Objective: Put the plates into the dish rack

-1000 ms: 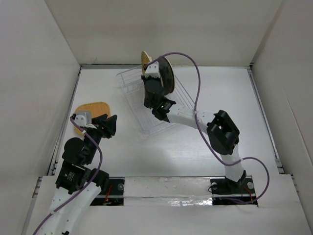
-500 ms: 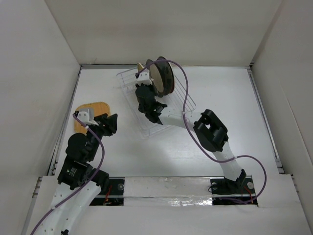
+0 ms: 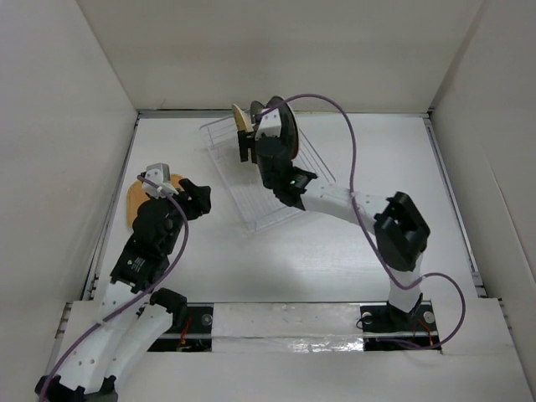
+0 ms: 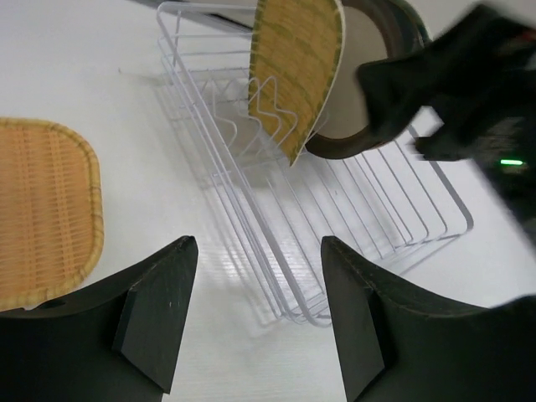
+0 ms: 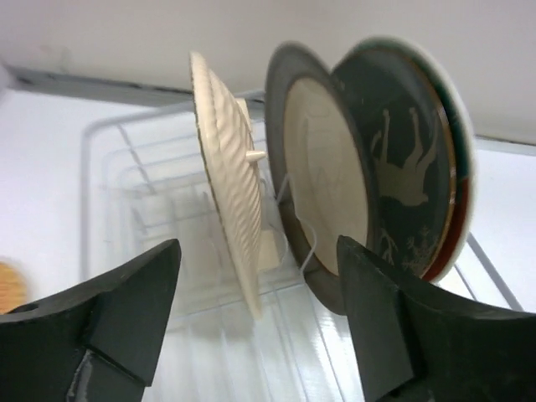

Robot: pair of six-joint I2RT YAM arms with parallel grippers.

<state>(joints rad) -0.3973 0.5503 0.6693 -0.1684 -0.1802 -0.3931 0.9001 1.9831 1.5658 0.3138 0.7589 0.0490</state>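
Right gripper [image 5: 260, 331]: jaws spread wide, nothing in them, sitting low over the far end of the dish rack [image 3: 224, 167] at top centre of the overhead view. The rack is white wire and lies skewed on the white table [image 3: 377, 151], running from upper left to lower right. The plates stand on edge in its far end. The yellow woven plate [image 5: 226, 184] is leftmost in the wrist view, upright in the prongs. Just right of it is the shiny dark plate [image 5: 322, 193], tilted slightly, and the deer plate [image 5: 402, 167] leans right behind that. A red and teal rim [image 5: 462, 197] shows at the deer plate's right edge; can't tell if it's a separate plate. The right gripper touches none of them, and both finger pads frame the stack from the near side. Left gripper [image 4: 255, 322]: jaws partly open, empty, above bare table at the left of the overhead view, aimed at the rack's near corner. The orange woven plate [image 4: 42, 209] lies flat on the table at the left of the left wrist view, well apart from the rack and just beside the left finger [image 4: 155, 318]. From overhead the left arm covers most of it.
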